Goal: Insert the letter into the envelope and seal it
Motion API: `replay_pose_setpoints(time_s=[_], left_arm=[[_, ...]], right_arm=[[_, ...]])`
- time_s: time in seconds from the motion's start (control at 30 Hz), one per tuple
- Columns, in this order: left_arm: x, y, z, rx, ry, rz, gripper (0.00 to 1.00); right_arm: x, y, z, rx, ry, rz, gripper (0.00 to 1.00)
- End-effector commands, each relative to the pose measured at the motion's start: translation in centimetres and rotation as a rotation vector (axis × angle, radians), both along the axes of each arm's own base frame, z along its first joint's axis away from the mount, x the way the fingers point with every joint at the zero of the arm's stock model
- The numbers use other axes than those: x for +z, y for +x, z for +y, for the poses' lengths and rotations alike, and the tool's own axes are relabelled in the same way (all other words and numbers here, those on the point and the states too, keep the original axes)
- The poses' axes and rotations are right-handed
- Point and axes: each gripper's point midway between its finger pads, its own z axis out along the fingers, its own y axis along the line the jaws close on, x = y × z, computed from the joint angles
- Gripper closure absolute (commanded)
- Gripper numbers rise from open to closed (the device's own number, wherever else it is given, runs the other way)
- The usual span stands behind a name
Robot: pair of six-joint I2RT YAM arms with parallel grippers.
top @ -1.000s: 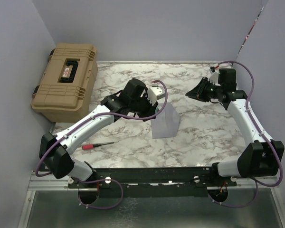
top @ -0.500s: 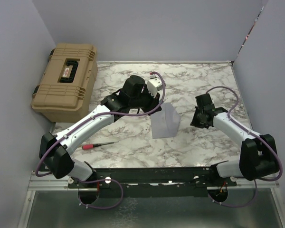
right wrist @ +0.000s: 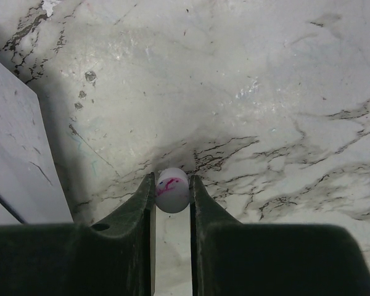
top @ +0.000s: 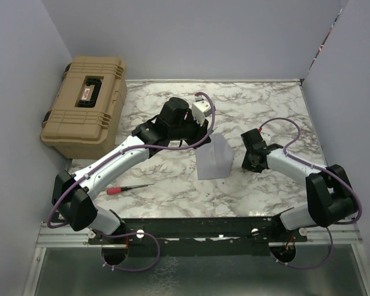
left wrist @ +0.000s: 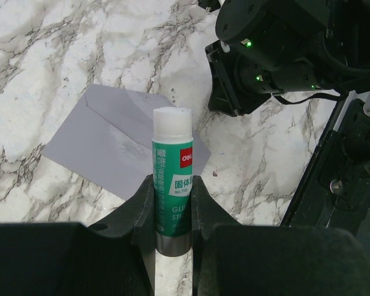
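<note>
The grey-lilac envelope (top: 214,160) lies flat on the marble table (top: 271,185), and the left wrist view shows its flap crease (left wrist: 105,132). The letter is hidden. My left gripper (left wrist: 171,185) is shut on a green glue stick (left wrist: 171,145), whose bare white tip hangs high above the table. My right gripper (right wrist: 172,180) hovers low over the table just right of the envelope's edge (right wrist: 12,166). It is shut on a small round white cap (right wrist: 172,192) with red marks. From above, the left gripper (top: 194,128) is behind the envelope and the right gripper (top: 251,163) is beside it.
A tan hard case (top: 86,106) stands at the back left. A red-handled screwdriver (top: 127,189) lies near the front left by the left arm. In the left wrist view the right arm's black wrist (left wrist: 271,55) sits close beyond the envelope. Lilac walls enclose the table.
The right arm has come down, to just right of the envelope. The left wrist has shifted slightly towards the back. Both grips are unchanged.
</note>
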Motion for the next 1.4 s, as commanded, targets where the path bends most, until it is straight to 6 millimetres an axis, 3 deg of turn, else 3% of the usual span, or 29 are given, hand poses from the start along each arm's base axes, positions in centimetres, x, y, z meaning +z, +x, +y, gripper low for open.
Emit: replay_pose_setpoints(time_s=[0.0,0.43,0.67,0.77,0.9,1.07,1.2,1.37], left_arm=[[0.6,0.7,-0.1,0.023,-0.011,-0.023,1.0],[0.5,0.6,0.3,0.032,-0.006,-0.029,1.0],[0.6,0.5,0.3,0.031,-0.01,-0.03,1.0],[0.8,0.5,0.2,0.032,-0.014,-0.03,1.0],[1.6,0.7,0.0,0.043,-0.039,-0.031,1.0],[3.2,1.1,-0.7,0.085,-0.132,-0.016,1.0],[4.8,1.9,-1.3,0.134,-0.22,-0.012,1.0],[7.4,1.8,-2.3,0.114,-0.329,-0.015,1.0]], right_arm=[[-0.6,0.1,-1.1,-0.061,-0.071,-0.019,0.85],[-1.3,-0.7,-0.1,-0.051,-0.046,0.019,0.63],[-0.1,-0.5,0.5,-0.041,-0.021,0.011,0.58],[1.4,-0.1,0.4,-0.049,-0.023,-0.004,0.55],[5.8,0.5,0.0,-0.083,-0.012,-0.088,0.45],[13.3,1.0,-0.3,-0.109,0.051,-0.266,0.36],[20.5,2.4,3.8,0.07,0.283,-0.492,0.33],[31.3,1.1,11.0,0.392,0.696,-0.759,0.26]])
